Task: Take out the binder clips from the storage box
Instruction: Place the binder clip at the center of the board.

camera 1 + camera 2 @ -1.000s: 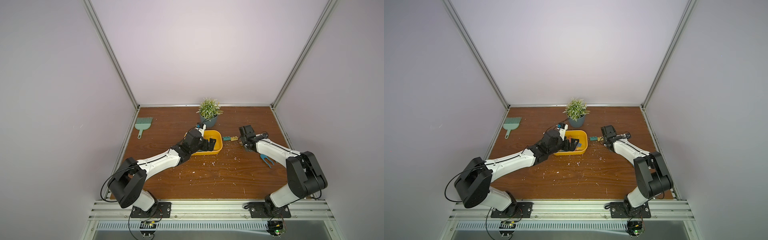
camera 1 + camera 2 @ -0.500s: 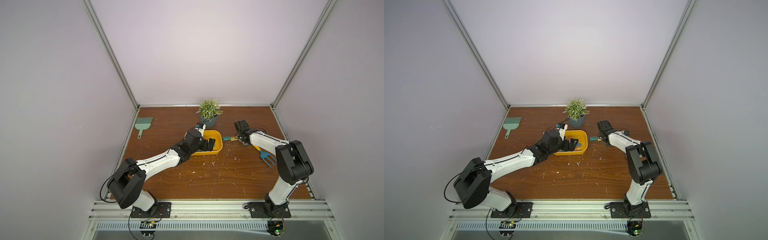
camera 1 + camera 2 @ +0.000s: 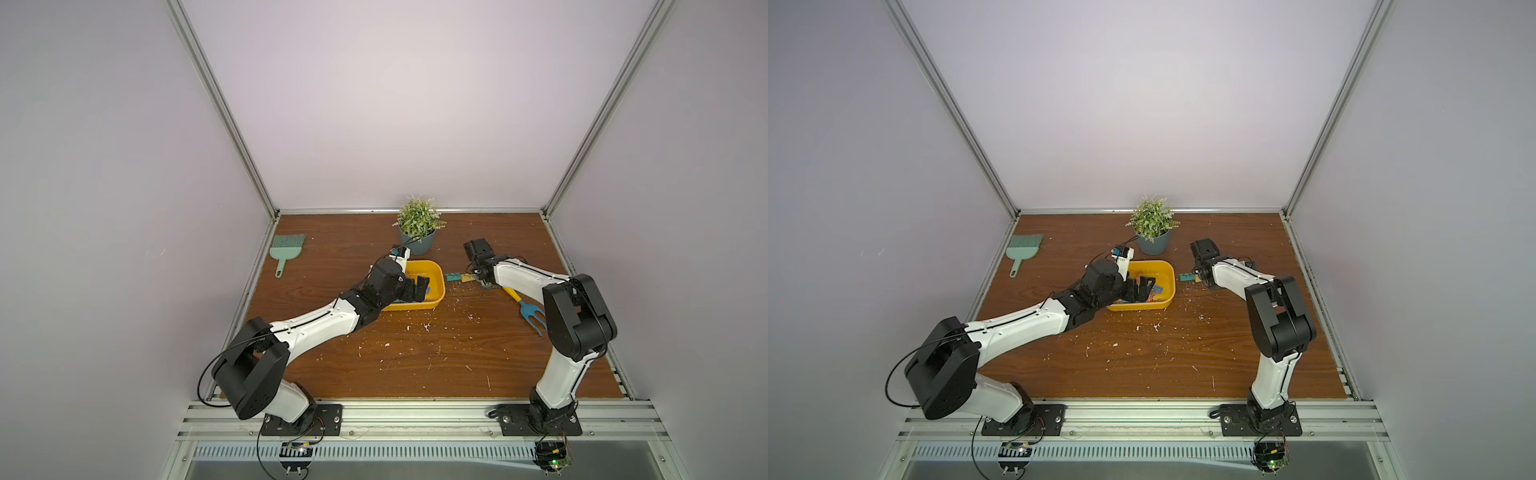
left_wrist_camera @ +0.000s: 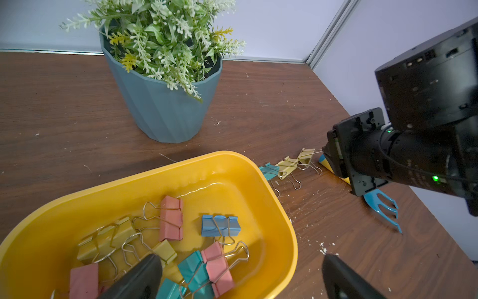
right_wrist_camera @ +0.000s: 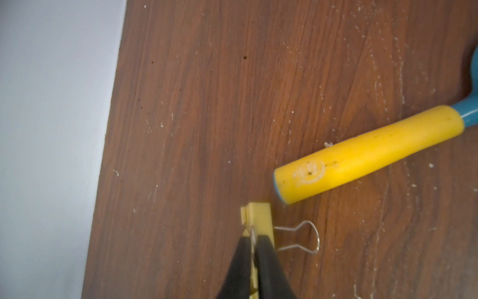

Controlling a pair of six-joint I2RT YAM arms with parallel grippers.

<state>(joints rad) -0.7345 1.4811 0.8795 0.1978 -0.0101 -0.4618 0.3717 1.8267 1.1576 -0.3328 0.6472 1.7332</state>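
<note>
Holds left gripper (image 4: 240, 256) wide open, empty, above binder clips (image 4: 170, 218) in the storage box (image 4: 219, 168). Brackets wire handle of yellow clip (image 5: 258, 214) on the table (image 5: 207, 103) with right gripper (image 5: 253, 240), nearly closed; grip unclear.

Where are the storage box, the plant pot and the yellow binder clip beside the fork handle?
storage box (image 4: 232, 176): left wrist view, on its bare inner wall.
plant pot (image 4: 165, 108): left wrist view, on its side wall.
yellow binder clip (image 5: 258, 217): right wrist view, on its body.
</note>
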